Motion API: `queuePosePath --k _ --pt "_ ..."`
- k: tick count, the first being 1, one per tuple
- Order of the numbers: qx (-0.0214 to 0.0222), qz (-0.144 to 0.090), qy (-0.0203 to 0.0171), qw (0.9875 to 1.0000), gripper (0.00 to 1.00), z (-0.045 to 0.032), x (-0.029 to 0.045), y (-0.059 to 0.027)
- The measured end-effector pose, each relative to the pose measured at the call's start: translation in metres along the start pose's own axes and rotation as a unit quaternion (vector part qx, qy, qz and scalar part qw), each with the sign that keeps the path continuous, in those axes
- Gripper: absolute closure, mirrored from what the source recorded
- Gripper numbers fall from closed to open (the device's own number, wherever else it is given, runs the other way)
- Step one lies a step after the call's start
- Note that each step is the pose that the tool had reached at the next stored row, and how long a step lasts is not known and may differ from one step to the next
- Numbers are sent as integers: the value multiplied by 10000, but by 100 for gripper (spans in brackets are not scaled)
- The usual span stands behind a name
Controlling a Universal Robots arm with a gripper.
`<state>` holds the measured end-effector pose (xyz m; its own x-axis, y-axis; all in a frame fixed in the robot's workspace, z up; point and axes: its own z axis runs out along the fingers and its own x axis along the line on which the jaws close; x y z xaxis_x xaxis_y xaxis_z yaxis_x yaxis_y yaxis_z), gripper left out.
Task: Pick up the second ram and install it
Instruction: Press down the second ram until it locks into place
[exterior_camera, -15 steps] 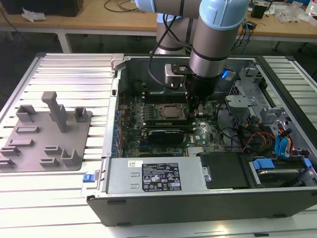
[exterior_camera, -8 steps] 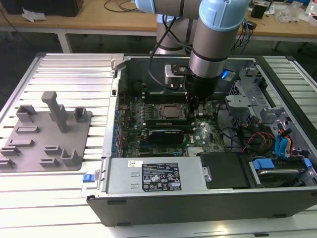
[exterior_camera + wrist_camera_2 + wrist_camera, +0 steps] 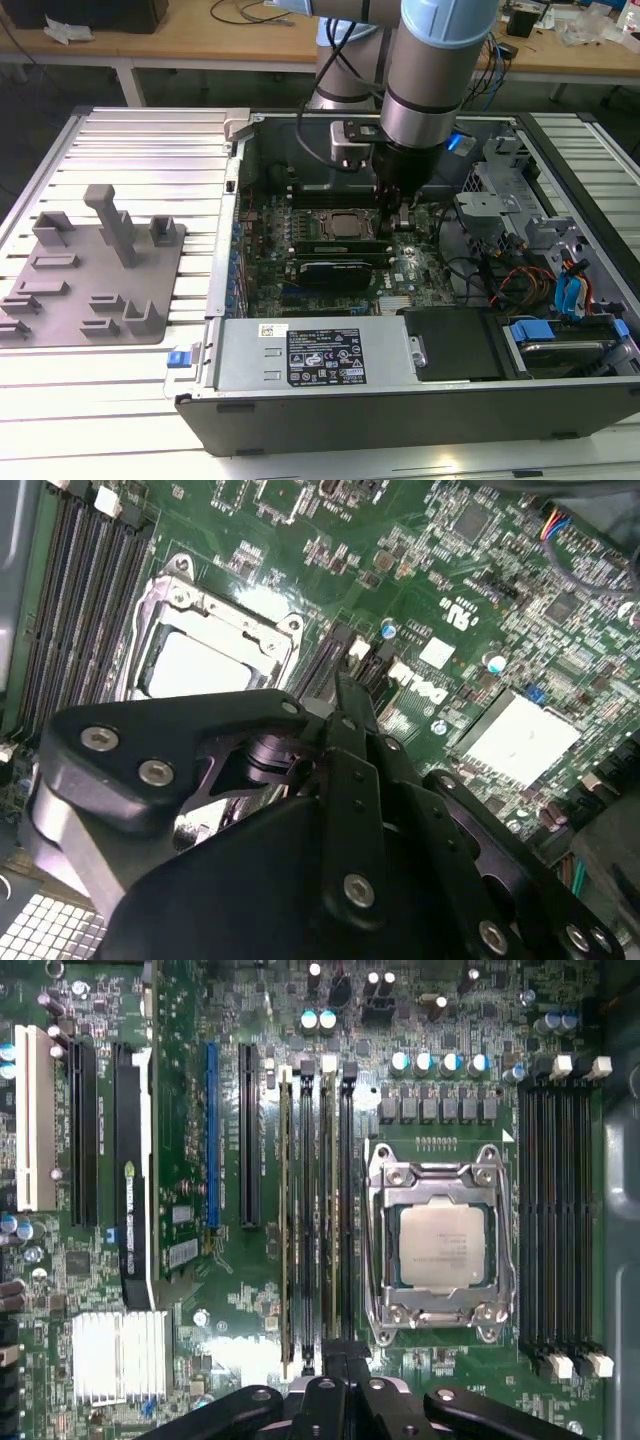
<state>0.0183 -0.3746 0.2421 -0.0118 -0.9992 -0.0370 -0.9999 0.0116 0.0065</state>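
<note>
In the first wrist view two thin greenish-black sticks stand seated in the bank of slots beside the processor. My gripper hangs over the end of the stick nearer the processor, the second ram, with its fingertips drawn together; whether they touch the stick I cannot tell. The other stick sits two slots further from the processor. In the second wrist view the gripper points down at the slot ends beside the processor frame. In the exterior view the gripper is low inside the open case, just beside the processor.
A black card lies across the board near the slots. A silver heat sink and several empty slots flank the work area. The power supply, a drive cage with cables and a grey fixture plate surround it.
</note>
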Motion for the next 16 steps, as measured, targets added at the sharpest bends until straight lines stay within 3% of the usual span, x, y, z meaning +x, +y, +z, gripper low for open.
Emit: queuePosePath --k 3,8,16 --pt "0 1 -1 10000 92 2 2 172" --pt "0 1 0 10000 92 3 4 375" --pt "1 1 -1 10000 92 4 6 560"
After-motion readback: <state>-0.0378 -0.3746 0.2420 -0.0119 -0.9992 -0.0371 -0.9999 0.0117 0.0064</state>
